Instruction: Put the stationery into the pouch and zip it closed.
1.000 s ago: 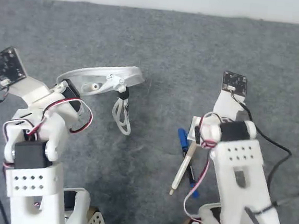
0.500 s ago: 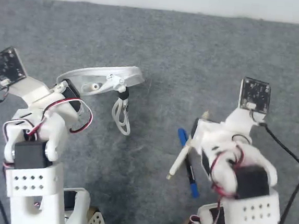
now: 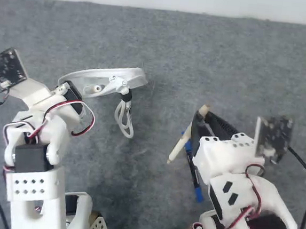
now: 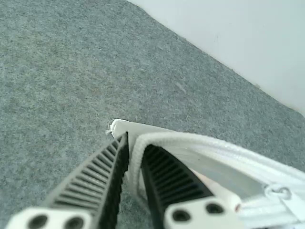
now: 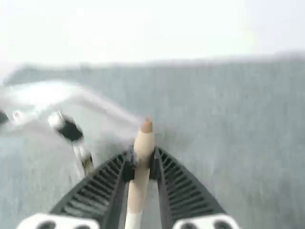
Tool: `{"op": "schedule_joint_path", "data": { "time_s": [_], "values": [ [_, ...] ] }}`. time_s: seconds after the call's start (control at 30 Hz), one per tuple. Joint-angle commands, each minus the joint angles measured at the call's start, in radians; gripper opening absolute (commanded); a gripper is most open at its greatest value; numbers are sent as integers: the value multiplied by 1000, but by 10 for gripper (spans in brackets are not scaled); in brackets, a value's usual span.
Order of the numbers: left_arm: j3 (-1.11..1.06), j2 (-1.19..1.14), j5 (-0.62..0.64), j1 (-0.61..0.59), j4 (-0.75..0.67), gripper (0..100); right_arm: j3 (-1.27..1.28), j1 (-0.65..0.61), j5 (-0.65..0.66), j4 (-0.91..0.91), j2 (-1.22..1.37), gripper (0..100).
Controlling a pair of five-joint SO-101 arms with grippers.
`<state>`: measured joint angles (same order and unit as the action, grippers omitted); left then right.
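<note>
Pinching the rim of the white pouch (image 4: 214, 148), the left gripper (image 4: 134, 143) has the pouch stretching away beyond its jaws. The right gripper (image 5: 141, 162) clamps a cream pencil (image 5: 142, 143), tip poking past its jaws; a blue pen (image 3: 197, 192) lies just beneath.

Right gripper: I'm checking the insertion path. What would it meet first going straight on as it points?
Probably bare mat, with the pouch just off that line; depth is unclear. The right gripper holds the pencil.
</note>
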<state>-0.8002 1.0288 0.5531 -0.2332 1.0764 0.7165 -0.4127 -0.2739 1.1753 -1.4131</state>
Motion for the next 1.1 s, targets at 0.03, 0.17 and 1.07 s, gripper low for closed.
{"op": "schedule_joint_path", "data": {
  "time_s": [0.03, 0.17, 1.07],
  "values": [
    [2, -6, 12, -8, -32, 10, -58, -41, 38, -116, -30, 6],
    [2, -6, 12, -8, -32, 10, -57, -134, 38, -206, -25, 6],
    [2, -6, 12, -2, -32, 10, -57, -292, 118, -863, 125, 6]
  ]
}}
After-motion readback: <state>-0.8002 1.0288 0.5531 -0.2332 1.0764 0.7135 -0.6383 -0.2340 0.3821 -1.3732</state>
